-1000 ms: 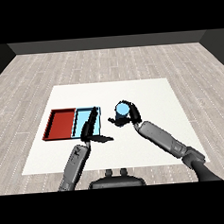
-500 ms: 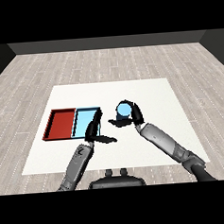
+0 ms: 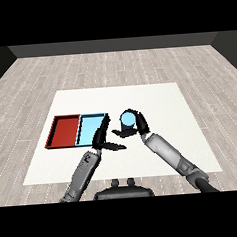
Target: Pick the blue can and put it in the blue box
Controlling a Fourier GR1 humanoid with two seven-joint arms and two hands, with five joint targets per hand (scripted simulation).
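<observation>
We are holding the blue can [image 3: 126, 121] in our right hand [image 3: 136, 124], with the fingers and thumb curling around its sides. The can is standing upright, its long axis roughly vertical and its pale top facing us. We cannot tell whether it is resting on the white table [image 3: 159, 102] or hanging just above it.

Taking the blue tray [image 3: 91, 127] as our landmark, the can is sitting just off the tray's right edge, near but not yet over it. So the tray lies to the left of the hand, and that leftward stretch is, in our judgement, what the coming move is turning on: carry the can sideways over the rim, then lower it.

Our left hand [image 3: 103, 137] is hanging at the tray's near right corner, fingers straight and holding nothing, thumb sticking out to the right. It is nearer the tray than the right hand and stands close to the can's path, so we may need to mind it.

The red tray [image 3: 65, 131] is touching the blue tray's left side.
</observation>
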